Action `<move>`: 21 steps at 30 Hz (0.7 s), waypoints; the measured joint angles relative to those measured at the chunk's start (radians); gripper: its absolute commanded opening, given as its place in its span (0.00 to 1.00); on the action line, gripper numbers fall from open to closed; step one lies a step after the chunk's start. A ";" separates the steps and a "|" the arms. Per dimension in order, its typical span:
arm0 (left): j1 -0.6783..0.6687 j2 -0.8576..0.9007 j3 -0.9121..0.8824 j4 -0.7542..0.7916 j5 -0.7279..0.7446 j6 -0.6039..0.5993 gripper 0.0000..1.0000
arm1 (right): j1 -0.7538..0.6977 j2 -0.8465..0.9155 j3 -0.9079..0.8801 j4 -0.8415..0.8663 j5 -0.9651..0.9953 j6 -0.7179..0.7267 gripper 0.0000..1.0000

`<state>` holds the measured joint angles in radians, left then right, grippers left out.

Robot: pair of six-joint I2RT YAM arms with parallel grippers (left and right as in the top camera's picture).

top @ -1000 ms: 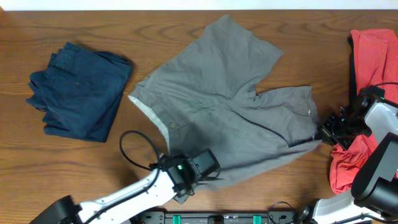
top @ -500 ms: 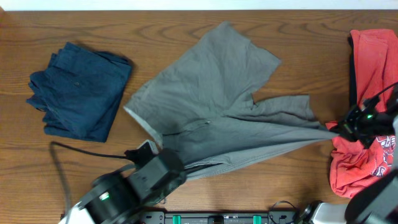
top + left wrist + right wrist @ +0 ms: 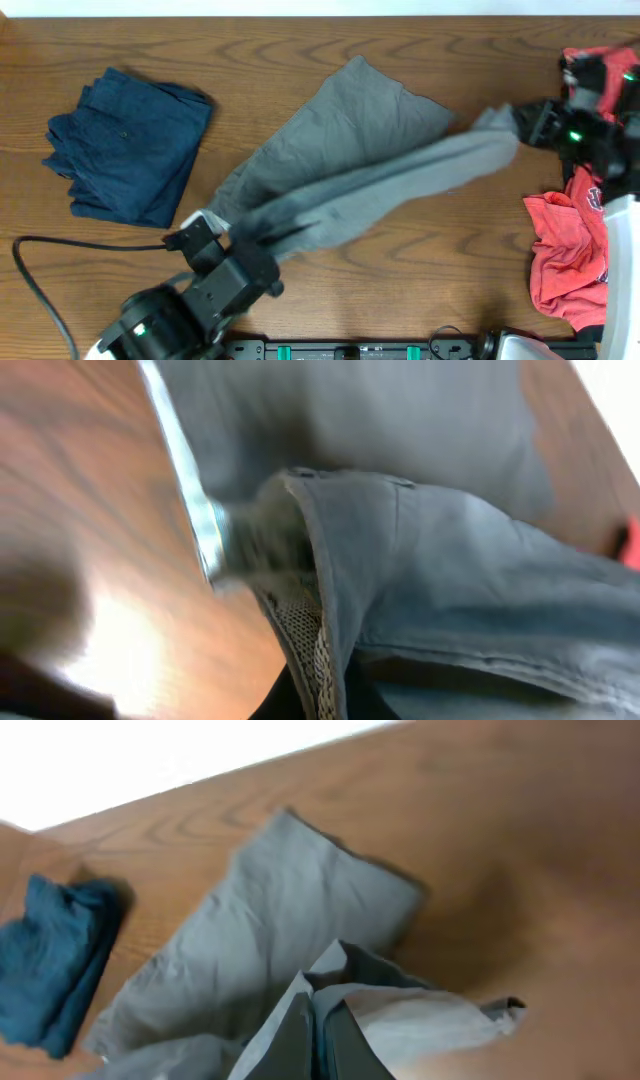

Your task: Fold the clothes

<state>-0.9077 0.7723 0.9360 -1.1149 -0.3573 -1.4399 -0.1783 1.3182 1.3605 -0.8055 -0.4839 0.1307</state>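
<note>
Grey shorts (image 3: 340, 150) lie in the middle of the table, one leg flat, the other lifted and stretched between my grippers. My left gripper (image 3: 262, 232) is shut on the waistband (image 3: 320, 650) at the lower left. My right gripper (image 3: 518, 122) is shut on the leg hem (image 3: 320, 1010), held above the table at the right. A folded navy garment (image 3: 130, 145) lies at the far left and also shows in the right wrist view (image 3: 50, 960). A red garment (image 3: 575, 250) lies crumpled at the right edge.
The left arm's black cable (image 3: 60, 250) loops over the table at the lower left. The wooden table (image 3: 440, 280) shows bare in front of the shorts. A white wall edge runs along the far side.
My right gripper has lifted the leg hem and carried it up and back toward the far right. My left gripper has pulled the waistband left. The shorts went from spread to half doubled over.
</note>
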 measured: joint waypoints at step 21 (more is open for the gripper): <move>0.575 0.452 0.001 0.267 0.003 0.024 0.06 | 0.254 0.399 0.002 0.489 0.116 0.044 0.01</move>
<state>-0.3328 1.2243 0.9371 -0.8478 -0.3542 -1.4155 0.0753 1.7172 1.3624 -0.3164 -0.3676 0.1745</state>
